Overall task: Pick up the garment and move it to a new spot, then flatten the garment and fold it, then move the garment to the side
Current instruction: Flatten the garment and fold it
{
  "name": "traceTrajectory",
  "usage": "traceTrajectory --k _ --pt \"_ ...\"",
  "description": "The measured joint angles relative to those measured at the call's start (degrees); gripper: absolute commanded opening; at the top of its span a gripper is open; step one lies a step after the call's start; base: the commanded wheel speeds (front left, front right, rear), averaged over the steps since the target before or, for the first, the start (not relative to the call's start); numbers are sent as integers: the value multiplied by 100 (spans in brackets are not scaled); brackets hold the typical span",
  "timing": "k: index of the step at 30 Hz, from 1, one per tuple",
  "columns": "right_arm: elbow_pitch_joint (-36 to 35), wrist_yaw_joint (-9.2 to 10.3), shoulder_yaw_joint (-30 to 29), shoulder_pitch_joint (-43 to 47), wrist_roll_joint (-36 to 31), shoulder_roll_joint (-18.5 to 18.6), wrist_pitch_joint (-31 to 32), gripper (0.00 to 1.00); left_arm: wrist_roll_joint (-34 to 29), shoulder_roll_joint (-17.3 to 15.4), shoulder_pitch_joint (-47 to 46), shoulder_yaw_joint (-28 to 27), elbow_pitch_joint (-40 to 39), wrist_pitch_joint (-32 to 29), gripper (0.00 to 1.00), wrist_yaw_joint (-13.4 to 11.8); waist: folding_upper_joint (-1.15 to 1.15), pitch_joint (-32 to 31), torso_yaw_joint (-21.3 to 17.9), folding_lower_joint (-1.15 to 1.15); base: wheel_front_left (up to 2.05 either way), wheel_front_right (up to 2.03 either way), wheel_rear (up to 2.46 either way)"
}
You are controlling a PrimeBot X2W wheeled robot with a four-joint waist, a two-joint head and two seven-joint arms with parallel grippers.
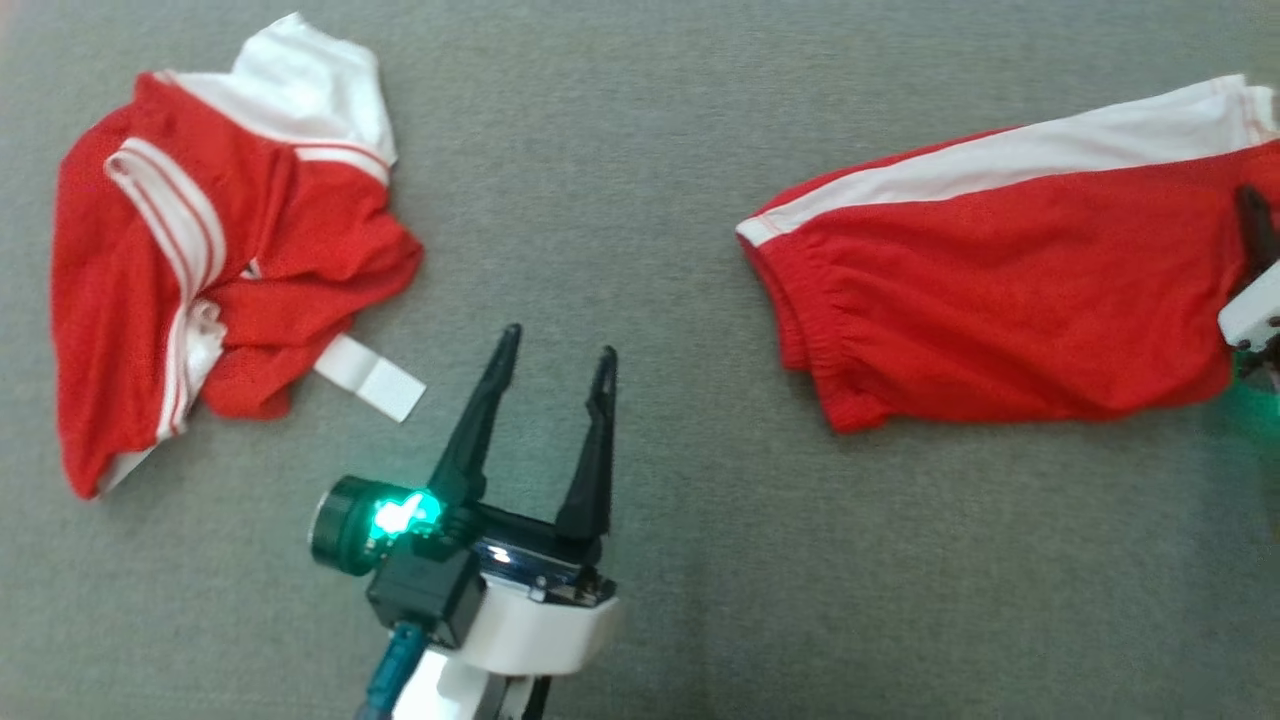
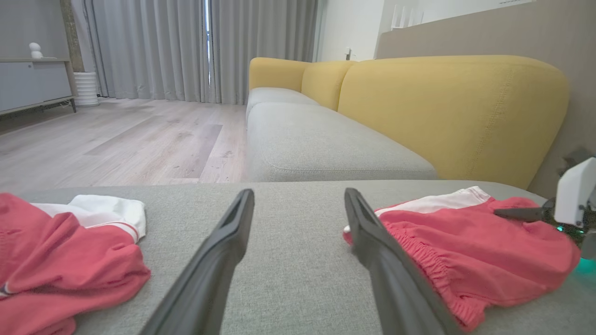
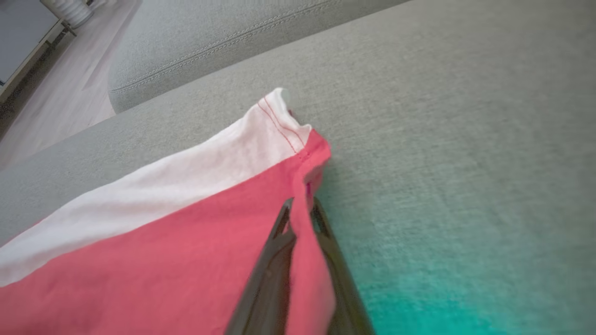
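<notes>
The garment (image 1: 1000, 290), red shorts with a white side stripe, lies mostly flat at the right of the grey cushion (image 1: 620, 150). My right gripper (image 1: 1250, 205) is at its right edge. In the right wrist view my right gripper (image 3: 302, 204) is shut on a fold of the garment's (image 3: 163, 223) red hem, just below the white corner. My left gripper (image 1: 560, 342) hovers open over bare cushion in the middle, with nothing between its fingers. In the left wrist view my left gripper (image 2: 298, 193) points between both clothes, with the garment (image 2: 489, 242) to its right.
A crumpled red and white shirt (image 1: 200, 260) lies at the left, a white tag (image 1: 370, 377) sticking out of it. The yellow sofa backrest (image 2: 442, 107) rises behind the cushion, and wooden floor (image 2: 139, 135) lies beyond its far edge.
</notes>
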State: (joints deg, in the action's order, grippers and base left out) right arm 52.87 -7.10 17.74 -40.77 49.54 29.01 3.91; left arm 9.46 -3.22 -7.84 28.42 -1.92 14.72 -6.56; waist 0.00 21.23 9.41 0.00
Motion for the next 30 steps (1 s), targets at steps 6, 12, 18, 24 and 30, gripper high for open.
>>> traceTrajectory --k 6,12,18,24,30 --pt "119 0 76 38 3 103 -323 0 -102 4 12 -101 -11 0 100 71 0 -113 -380 0 0 0 0" --pt "210 0 70 50 -22 445 -537 0 -146 8 120 -193 13 0 100 133 0 -298 -763 0 0 0 0" --pt "-286 0 226 179 -22 413 -878 0 -145 8 243 -190 93 0 100 170 0 -516 -972 0 0 0 0" --pt "-1363 0 523 181 -190 194 -1160 0 -143 8 274 -209 156 0 100 204 0 -743 -1043 0 0 0 0" --pt "-2203 0 648 387 -670 -358 -1199 0 -60 8 426 -207 164 0 100 209 0 -880 -998 -1 0 0 0"
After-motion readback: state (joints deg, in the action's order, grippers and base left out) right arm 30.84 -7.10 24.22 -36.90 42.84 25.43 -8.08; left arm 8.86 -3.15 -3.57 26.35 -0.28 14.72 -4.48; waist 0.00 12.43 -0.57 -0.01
